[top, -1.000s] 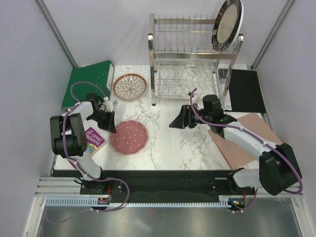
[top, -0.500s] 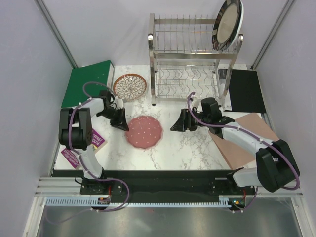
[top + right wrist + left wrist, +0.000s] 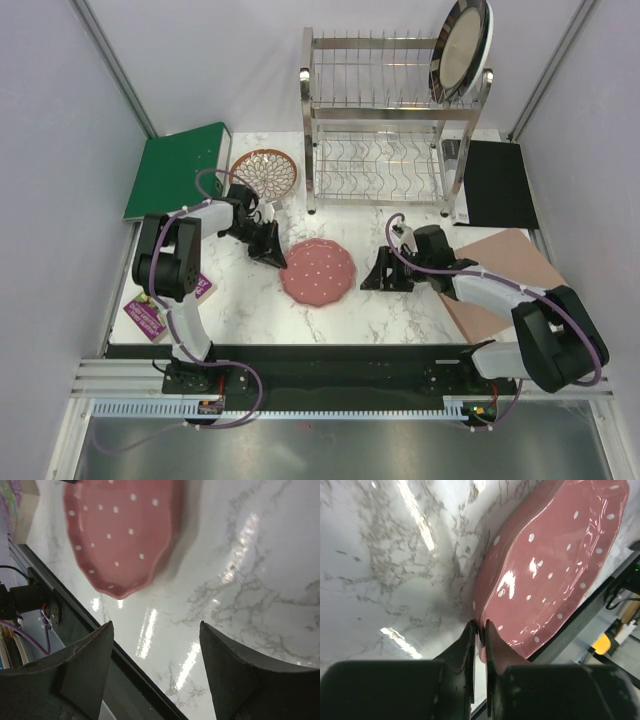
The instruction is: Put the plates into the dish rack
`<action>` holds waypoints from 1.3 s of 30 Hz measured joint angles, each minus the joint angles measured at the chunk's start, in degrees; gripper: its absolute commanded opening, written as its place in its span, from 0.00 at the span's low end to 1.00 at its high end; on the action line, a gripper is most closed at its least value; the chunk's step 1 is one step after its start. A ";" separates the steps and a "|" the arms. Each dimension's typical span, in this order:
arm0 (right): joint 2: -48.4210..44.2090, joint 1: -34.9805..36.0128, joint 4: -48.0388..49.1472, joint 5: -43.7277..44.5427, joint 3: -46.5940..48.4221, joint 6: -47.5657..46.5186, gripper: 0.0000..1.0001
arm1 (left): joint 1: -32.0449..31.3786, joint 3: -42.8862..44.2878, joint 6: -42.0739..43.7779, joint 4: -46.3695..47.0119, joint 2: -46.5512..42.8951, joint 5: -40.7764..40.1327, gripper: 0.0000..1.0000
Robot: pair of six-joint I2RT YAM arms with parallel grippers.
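Plates, four in view. The pink plate with white dots sits at the centre of the top view, over the marble table. My left pincer grasps its left rim. In the left wrist view my two fingers are clenched on that rim with only a thin slit between them. I cannot tell whether the plate's far edge rests on the marble.

My right pincer is just to the right of the pink plate and apart from it. Its jaws are released and spread wide, with nothing between them. In the right wrist view the plate fills the upper left and bare marble lies between my fingers.

The dish rack stands at the upper centre. A dark-rimmed plate with a beige centre stands on edge at the right end of its top tier. The brown-and-white petal plate lies flat just left of the rack's foot.

Also shown are a green binder at upper left, a black mat right of the rack and a brown board under my right arm.
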 measured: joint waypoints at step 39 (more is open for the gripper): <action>30.27 2.78 25.90 -7.30 7.56 16.79 0.26 | -0.76 -4.50 -2.14 3.41 0.83 8.09 0.23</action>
